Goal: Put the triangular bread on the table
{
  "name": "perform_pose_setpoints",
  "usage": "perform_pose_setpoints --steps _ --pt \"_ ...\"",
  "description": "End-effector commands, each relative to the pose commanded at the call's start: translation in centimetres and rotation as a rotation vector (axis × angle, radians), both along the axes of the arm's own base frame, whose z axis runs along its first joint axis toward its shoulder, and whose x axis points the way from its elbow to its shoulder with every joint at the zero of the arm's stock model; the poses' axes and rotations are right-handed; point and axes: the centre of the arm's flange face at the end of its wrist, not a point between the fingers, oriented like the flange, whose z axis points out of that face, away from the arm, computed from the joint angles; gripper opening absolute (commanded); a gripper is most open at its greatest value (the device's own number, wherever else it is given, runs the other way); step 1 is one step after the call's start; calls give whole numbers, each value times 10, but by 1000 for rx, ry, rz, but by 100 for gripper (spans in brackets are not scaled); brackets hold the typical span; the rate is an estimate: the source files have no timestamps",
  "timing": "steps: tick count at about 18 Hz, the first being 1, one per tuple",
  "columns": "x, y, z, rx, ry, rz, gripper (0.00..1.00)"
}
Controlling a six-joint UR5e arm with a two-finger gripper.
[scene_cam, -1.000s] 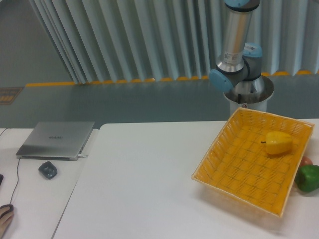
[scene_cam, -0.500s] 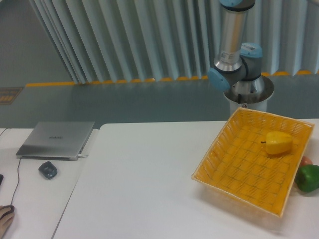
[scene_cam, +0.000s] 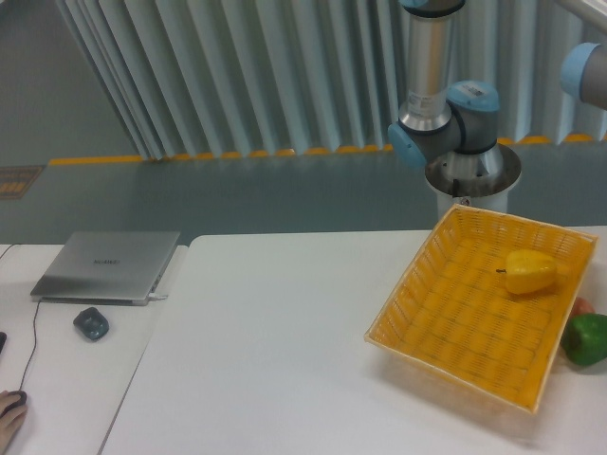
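The white table (scene_cam: 275, 341) fills the lower part of the camera view. A small orange-tan lump (scene_cam: 581, 306) peeks out at the right rim of the yellow basket (scene_cam: 406, 286), just above a green pepper (scene_cam: 588, 338). Too little of it shows to tell whether it is the triangular bread. Only the arm's base and lower links (scene_cam: 444, 114) show, behind the table at the back right. A blue joint (scene_cam: 588, 71) sits at the top right edge. The gripper is out of view.
A yellow bell pepper (scene_cam: 529, 271) lies in the far part of the basket. On a second table to the left are a closed grey laptop (scene_cam: 106, 265) and a dark mouse (scene_cam: 91, 323). A person's fingers (scene_cam: 8, 415) show at the bottom left corner.
The arm's upright link has swung slightly left, and a blue joint has come into view at the top right. The things on the table have not moved.
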Motion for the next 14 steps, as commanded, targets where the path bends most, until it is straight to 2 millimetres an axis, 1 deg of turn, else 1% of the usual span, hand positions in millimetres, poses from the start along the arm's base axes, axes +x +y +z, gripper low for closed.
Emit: perform_pose_setpoints --steps 3,14 --pt "4 8 -5 -2 -9 21 100" --pt "4 9 -9 -6 -16 20 100"
